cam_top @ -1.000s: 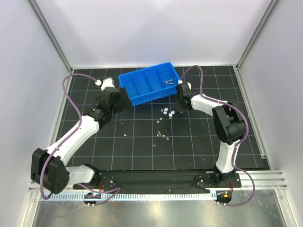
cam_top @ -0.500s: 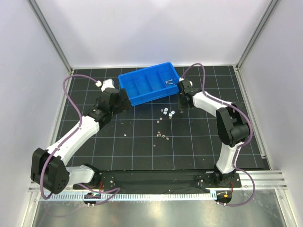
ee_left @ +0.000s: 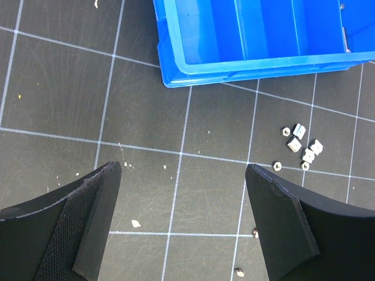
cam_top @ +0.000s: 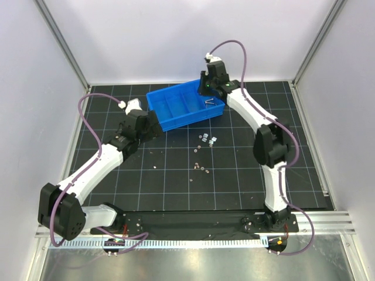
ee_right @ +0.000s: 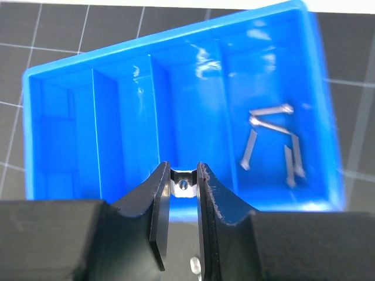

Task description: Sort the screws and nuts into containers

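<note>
The right gripper (ee_right: 183, 174) pinches one tiny squat silver metal nut (ee_right: 183, 184) between its narrowly parted fingers, above the near wall of the bright blue four-section plastic tray (ee_right: 327, 111). Thin silver screws (ee_right: 249, 148) lie in the tray's end compartment. The left gripper (ee_left: 183, 170) hangs with its jaws spread wide and empty over the black grid mat (ee_left: 58, 88), near the loose nuts (ee_left: 299, 130).

Tray (cam_top: 181, 122) bright blue. Mat (cam_top: 234, 175) black, white grid lines. Screws (ee_right: 249, 149), nuts (ee_left: 299, 130) shiny silver. Arms (cam_top: 94, 170) white, black joints, purple cables.
</note>
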